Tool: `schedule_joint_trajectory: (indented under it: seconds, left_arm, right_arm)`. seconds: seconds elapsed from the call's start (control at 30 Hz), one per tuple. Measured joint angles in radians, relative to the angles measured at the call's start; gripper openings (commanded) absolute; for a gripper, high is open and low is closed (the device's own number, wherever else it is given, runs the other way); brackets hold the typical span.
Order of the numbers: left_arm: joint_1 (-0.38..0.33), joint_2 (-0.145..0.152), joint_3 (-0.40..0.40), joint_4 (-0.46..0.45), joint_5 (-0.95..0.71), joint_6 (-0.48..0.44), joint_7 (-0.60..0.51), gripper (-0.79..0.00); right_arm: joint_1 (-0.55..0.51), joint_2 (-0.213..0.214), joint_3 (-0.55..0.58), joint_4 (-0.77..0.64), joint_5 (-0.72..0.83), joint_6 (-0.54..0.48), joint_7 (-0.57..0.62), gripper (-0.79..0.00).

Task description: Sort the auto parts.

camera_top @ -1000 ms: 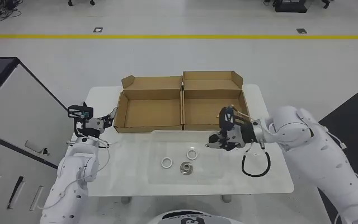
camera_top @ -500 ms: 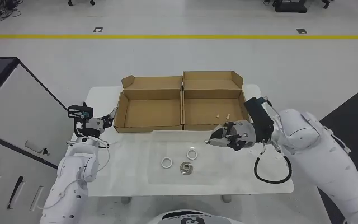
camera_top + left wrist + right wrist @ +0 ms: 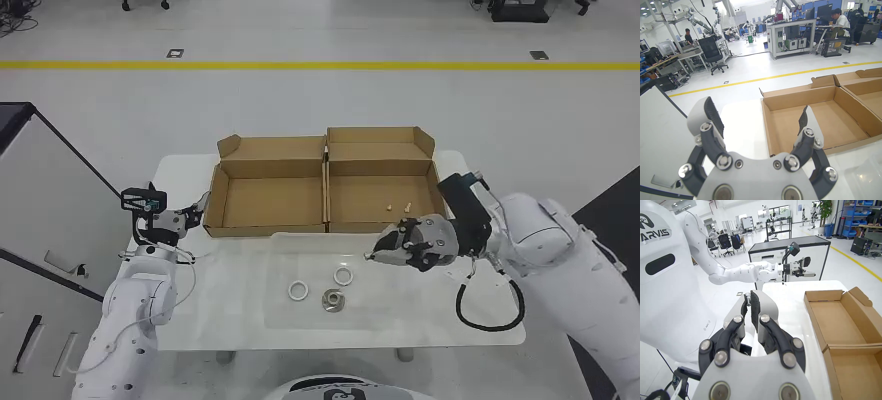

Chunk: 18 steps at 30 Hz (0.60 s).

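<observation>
Your right arm has swung back off the right brown cardboard box (image 3: 360, 205). Left hand (image 3: 758, 108) waits released at the white desk's (image 3: 240, 290) edge, out of the way; right hand (image 3: 749, 301) pinches a small silver threaded bolt (image 3: 748, 297) above the desk.

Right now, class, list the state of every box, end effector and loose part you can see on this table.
Left box: open, empty.
Right box: open, two small pieces inside.
Left end effector: open, empty.
Right end effector: shut on small threaded part.
White rings: lying flat in clear tray.
Metal part: resting in the tray, between the rings.
</observation>
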Motion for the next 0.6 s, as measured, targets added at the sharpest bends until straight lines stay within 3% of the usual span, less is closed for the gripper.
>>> schedule_joint_trajectory:
  seconds: [0.1,0.27,0.6]
  left_arm:
    - [0.000,0.000,0.000,0.000,0.000,0.000,0.000,0.000]
    - [0.000,0.000,0.000,0.000,0.000,0.000,0.000,0.000]
    - [0.000,0.000,0.000,0.000,0.000,0.000,0.000,0.000]
  right_arm:
    - [-0.010,-0.002,0.012,0.015,0.037,-0.009,-0.059,-0.785]
    - [-0.011,-0.003,0.031,-0.011,0.233,-0.014,-0.075,-0.785]
    - [0.082,-0.043,0.022,-0.062,0.634,-0.014,0.087,-0.785]
